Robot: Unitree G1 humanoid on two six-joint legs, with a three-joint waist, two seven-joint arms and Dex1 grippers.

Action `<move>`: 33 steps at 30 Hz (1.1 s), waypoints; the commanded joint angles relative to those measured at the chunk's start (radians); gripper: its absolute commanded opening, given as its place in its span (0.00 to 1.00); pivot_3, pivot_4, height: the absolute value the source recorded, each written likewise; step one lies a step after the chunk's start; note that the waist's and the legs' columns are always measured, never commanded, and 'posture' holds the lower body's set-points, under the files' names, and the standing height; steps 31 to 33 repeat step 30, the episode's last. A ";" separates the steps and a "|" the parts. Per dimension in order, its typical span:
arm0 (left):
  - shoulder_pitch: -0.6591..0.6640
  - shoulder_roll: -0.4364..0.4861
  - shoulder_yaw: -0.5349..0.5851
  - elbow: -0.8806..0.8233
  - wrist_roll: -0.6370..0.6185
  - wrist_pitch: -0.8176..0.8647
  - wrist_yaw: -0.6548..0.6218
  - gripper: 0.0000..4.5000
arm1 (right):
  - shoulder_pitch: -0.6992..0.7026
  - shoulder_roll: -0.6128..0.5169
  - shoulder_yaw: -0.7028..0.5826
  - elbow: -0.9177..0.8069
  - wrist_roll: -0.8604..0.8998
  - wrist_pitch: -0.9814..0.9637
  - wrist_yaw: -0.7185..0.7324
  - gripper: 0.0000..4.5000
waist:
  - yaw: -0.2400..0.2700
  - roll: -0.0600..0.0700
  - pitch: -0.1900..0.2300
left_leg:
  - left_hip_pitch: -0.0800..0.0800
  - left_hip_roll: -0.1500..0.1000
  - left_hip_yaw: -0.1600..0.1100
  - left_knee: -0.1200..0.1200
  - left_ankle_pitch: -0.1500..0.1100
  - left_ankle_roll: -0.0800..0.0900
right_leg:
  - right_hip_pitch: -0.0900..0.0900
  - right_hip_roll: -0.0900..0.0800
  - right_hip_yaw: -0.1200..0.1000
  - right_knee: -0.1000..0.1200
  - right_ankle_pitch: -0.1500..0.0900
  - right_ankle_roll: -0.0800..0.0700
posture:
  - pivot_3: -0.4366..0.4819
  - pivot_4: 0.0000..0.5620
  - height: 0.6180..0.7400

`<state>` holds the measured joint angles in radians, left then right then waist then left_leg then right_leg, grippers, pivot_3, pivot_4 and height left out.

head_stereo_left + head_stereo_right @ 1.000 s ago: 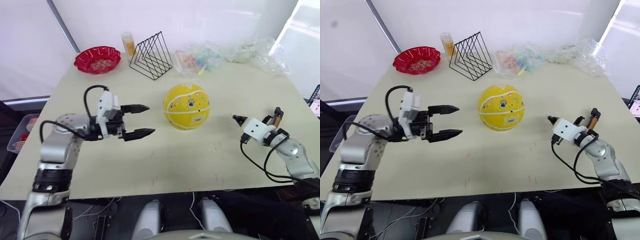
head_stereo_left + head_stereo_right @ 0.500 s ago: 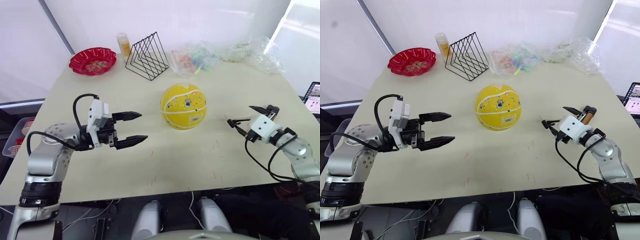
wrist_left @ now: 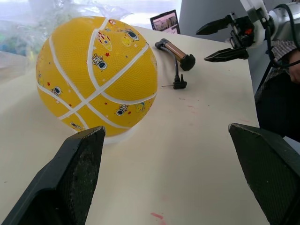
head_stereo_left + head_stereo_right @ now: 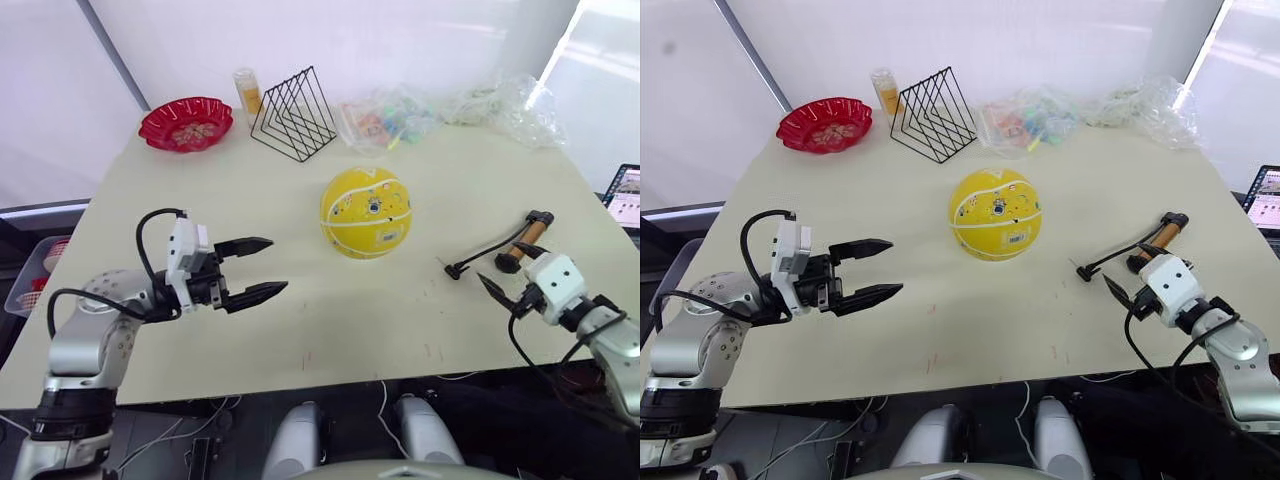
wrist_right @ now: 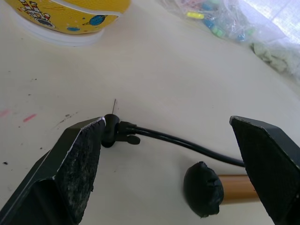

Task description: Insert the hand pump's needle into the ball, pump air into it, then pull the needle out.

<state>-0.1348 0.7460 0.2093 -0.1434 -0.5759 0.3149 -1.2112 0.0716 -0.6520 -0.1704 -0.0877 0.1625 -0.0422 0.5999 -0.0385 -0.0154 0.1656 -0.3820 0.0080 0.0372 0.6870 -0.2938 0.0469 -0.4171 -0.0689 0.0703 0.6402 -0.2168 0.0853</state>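
A: Status on grippers?

B: Left gripper [image 4: 258, 268] spread wide, nothing held, hovering over the table [image 4: 330, 310], aimed at the ball [image 4: 366, 212] from the robot's left, clear gap between. Right gripper [image 4: 1118, 292] also wide open, empty, near the table's front-right edge.

A: Pump location?

B: Hand pump [image 4: 523, 241] flat on the table, right of ball, just beyond right gripper. Hose [image 5: 185, 143] curving from the black end cap toward the ball. Needle [image 5: 114, 106] at hose tip, poking up off its black angled connector [image 5: 115, 132], which sits just beside one right finger in the wrist view. Not touching ball.

A: Ball seated ok?

B: Looks parked on a low white ring, per wrist views. Mid-table, free of both arms.

A: Handling notes?

B: Judgement only. Needle: thin, prob. bends or snaps easily, so better to pinch the connector, not the pin. Hose: limp, no help steering the tip. Barrel: shiny, likely slick; black caps or handle prob. safer grip pts. Ball: rubber, textured, decent friction but round, prone to roll off the ring if pushed sideways. Needs bracing w/ left gripper across its width during insertion.

A: Valve visible?

B: Can't tell. Too many printed marks.
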 commanded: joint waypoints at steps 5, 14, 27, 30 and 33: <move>0.129 -0.034 0.065 -0.008 0.053 -0.079 0.111 1.00 | 0.108 0.060 -0.097 -0.110 0.193 0.101 0.045 0.99 | 0.000 -0.001 0.000 | 0.000 0.002 -0.001 0.000 0.000 0.000 | 0.000 0.002 0.000 0.000 0.000 0.000 | 0.48 0.27 0.96; 0.242 -0.093 0.068 0.012 0.134 -0.174 0.224 1.00 | 0.143 0.060 -0.149 -0.077 0.292 0.172 0.115 0.99 | 0.006 -0.002 0.000 | -0.002 0.012 0.007 0.000 0.000 0.000 | 0.005 0.014 -0.003 0.001 -0.004 -0.007 | 0.48 0.27 0.96; 0.338 -0.159 0.075 0.112 0.219 -0.320 0.330 1.00 | 0.142 0.036 -0.199 0.083 0.325 0.090 0.295 0.99 | 0.005 -0.003 -0.001 | -0.001 0.016 0.010 0.000 0.000 0.000 | 0.005 0.017 -0.002 0.002 -0.007 -0.012 | 0.48 0.27 0.96; 0.342 -0.164 0.074 0.116 0.207 -0.320 0.326 1.00 | 0.127 0.033 -0.198 0.100 0.320 0.081 0.308 0.99 | 0.005 -0.003 -0.001 | -0.001 0.016 0.011 0.000 0.000 0.000 | 0.005 0.017 -0.002 0.002 -0.007 -0.012 | 0.48 0.27 0.96; 0.342 -0.164 0.074 0.116 0.207 -0.320 0.326 1.00 | 0.127 0.033 -0.198 0.100 0.320 0.081 0.308 0.99 | 0.005 -0.003 -0.001 | -0.001 0.016 0.011 0.000 0.000 0.000 | 0.005 0.017 -0.002 0.002 -0.007 -0.012 | 0.48 0.27 0.96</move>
